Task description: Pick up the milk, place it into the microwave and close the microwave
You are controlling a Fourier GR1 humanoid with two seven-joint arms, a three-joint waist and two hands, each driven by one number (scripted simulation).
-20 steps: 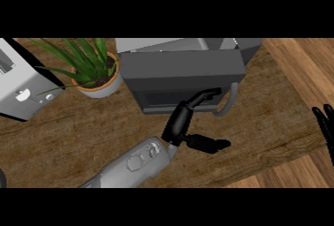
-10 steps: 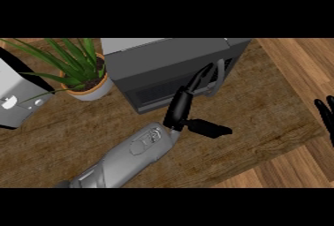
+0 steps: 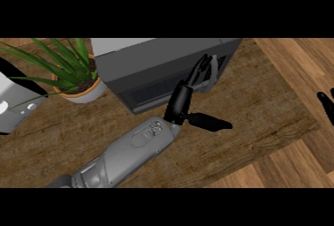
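Grey and boxy, the microwave (image 3: 163, 70) sits at the back of the wooden tabletop (image 3: 261, 110), door shut. The left robot hand (image 3: 189, 95) lies against its front, fingers (image 3: 203, 70) at the door handle, thumb jutting sideways. No milk shows anywhere. The right robot hand (image 3: 326, 108) rests open at the right edge.
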